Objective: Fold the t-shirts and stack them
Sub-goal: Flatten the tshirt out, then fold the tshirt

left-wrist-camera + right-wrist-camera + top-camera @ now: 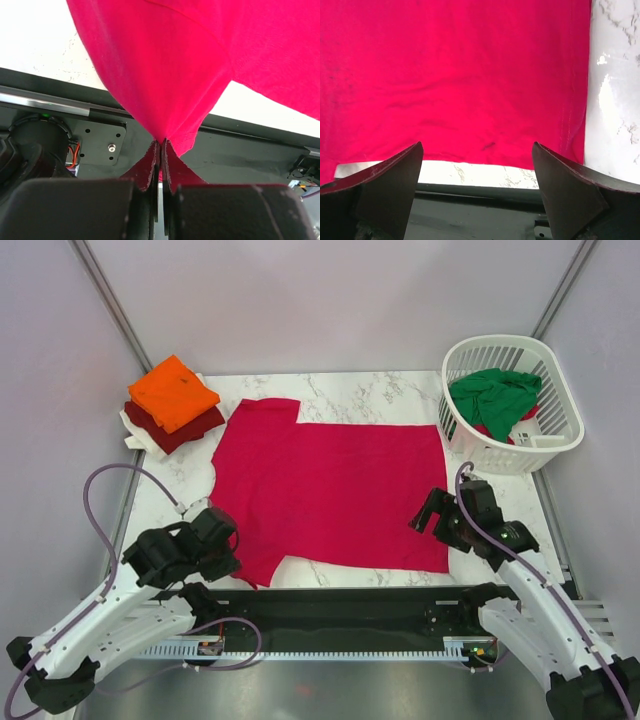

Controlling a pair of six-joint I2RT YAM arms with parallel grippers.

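The worktop (pixel 390 400) is white marble-patterned, with bare strips along its far, right and near edges. A red tee (pixel 330 490) lies spread flat across its middle, one sleeve pointing to the far left; its near left corner runs out past the near edge. At the far left corner sits a pile (pixel 172 405) of folded tees, a white tee (pixel 135 437) lowest, against the worktop. A white slatted basket (pixel 478 443) stands at the far right corner, just beside the red tee.

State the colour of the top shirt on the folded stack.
The shirt is orange; top external view shows it best.
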